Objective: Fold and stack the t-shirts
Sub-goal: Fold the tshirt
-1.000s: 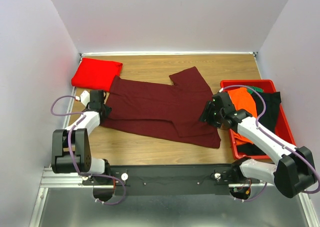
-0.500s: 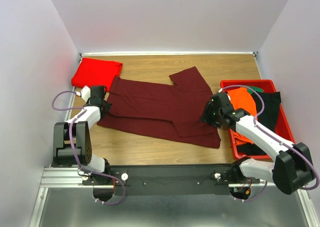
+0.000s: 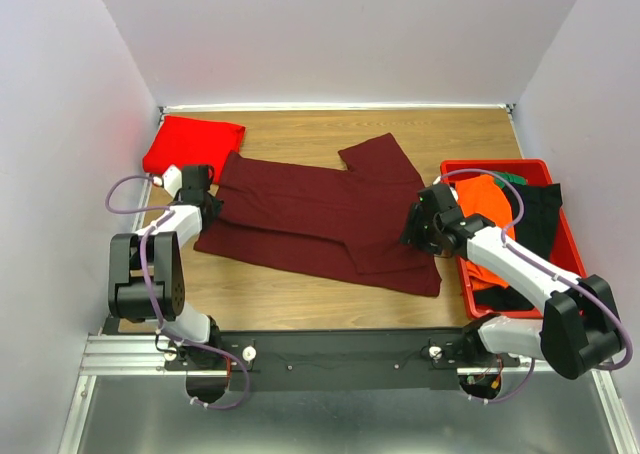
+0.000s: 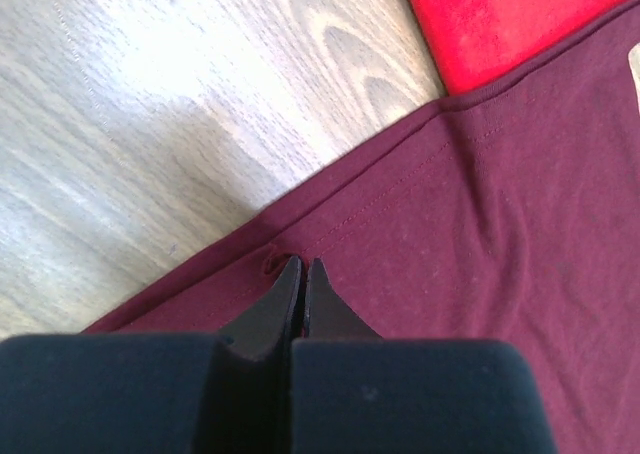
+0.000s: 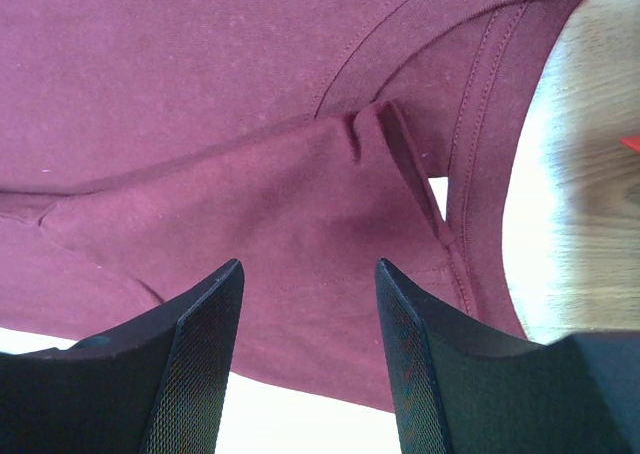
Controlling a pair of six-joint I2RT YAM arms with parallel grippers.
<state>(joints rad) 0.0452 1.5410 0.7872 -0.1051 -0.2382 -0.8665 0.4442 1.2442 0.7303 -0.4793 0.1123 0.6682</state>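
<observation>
One maroon t-shirt (image 3: 310, 214), one red t-shirt (image 3: 192, 146), one red bin (image 3: 500, 163).

**Three Views, One Shirt in Common**

The overhead camera sits high above the near edge of the table (image 3: 300, 299) and looks down and forward over the whole surface. The left wrist camera hangs very close over the maroon shirt's (image 3: 310, 209) left hem, catching a corner of the red shirt (image 3: 192, 146) beyond. The right wrist camera, equally near, looks down on the same shirt's right end.
</observation>
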